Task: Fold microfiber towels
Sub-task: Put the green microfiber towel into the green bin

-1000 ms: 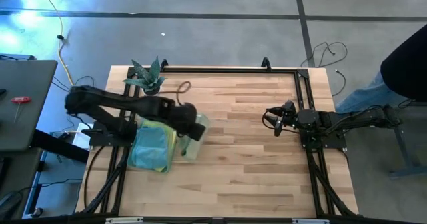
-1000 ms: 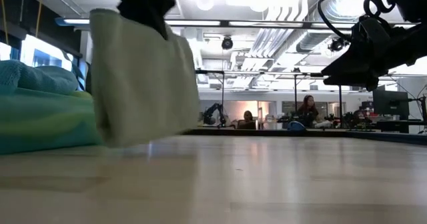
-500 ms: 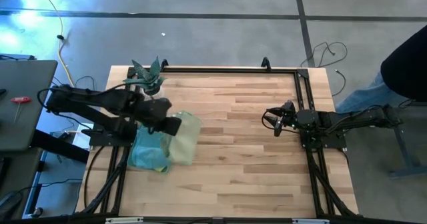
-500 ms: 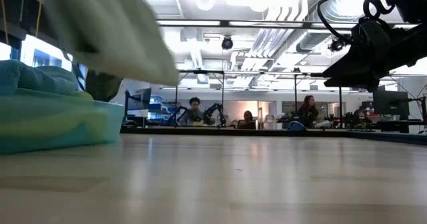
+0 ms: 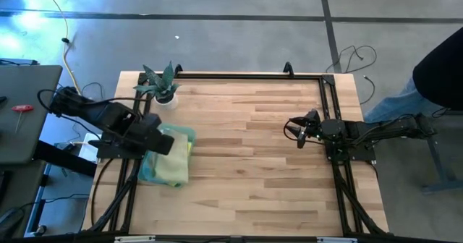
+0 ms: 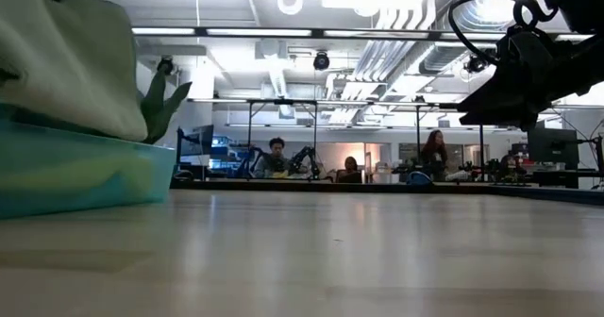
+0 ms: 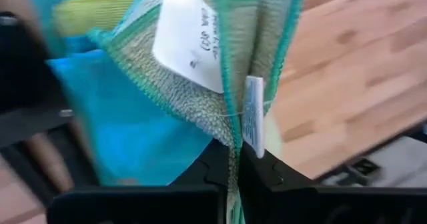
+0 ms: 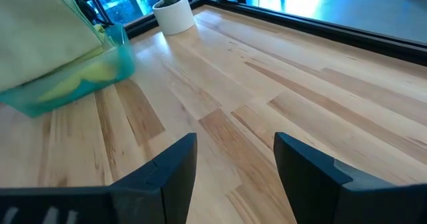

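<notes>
Pale green towel (image 5: 171,158) on top of stack (image 5: 150,172) at left side of surface, near front-left edge. Draped loosely, rumpled, not flat; one edge lifted, pinched in shut jaws of left gripper (image 5: 160,143). Green-stitched hem w/ white care tags (image 7: 190,34) hanging, seen close in wrist view. Under it: yellow towel (image 5: 189,143) peeking at far-right corner, sky blue towel (image 7: 127,117) and see-through teal plastic bin below, edges showing at stack's left and front. Lower ones lie flat, roughly squared, teal bin at bottom touching surface.
</notes>
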`<state>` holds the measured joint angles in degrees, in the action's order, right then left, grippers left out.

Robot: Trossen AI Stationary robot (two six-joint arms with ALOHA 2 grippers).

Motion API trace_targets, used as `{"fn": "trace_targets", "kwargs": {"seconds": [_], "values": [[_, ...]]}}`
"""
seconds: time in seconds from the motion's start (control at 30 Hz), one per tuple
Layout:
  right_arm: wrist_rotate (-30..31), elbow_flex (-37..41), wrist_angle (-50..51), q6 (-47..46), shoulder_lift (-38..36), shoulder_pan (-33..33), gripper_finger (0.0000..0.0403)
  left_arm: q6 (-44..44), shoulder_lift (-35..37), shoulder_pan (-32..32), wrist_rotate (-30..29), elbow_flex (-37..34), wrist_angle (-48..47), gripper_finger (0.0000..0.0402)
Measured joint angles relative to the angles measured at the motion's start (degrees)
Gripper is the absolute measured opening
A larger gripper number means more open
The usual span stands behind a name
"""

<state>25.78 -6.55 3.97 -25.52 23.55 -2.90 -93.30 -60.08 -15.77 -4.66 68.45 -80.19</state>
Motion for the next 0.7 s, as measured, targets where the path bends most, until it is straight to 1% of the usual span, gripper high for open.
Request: {"fn": "trace_targets", "kwargs": {"seconds": [0.1, 0.2, 0.57, 0.7], "values": [[0.0, 0.0, 0.09, 0.01, 0.02, 0.01, 0.0193, -0.59, 0.01, -1.28, -0.76, 0.0, -4.05, 0.0004], [0.0, 0.0, 0.1, 0.0, 0.0, 0.0, 0.0193, 0.28, 0.07, -1.59, -0.68, -1.08, -5.21, 0.0004], [0.0, 0.0, 0.1, 0.0, 0.02, 0.0, 0.0193, 1.97, -0.02, -1.44, -0.53, -11.0, -5.13, 0.0012], [0.0, 0.0, 0.1, 0.01, 0.02, 0.02, 0.0193, 1.89, -0.02, -0.89, -0.51, -14.54, -3.41, 0.0015]]}}
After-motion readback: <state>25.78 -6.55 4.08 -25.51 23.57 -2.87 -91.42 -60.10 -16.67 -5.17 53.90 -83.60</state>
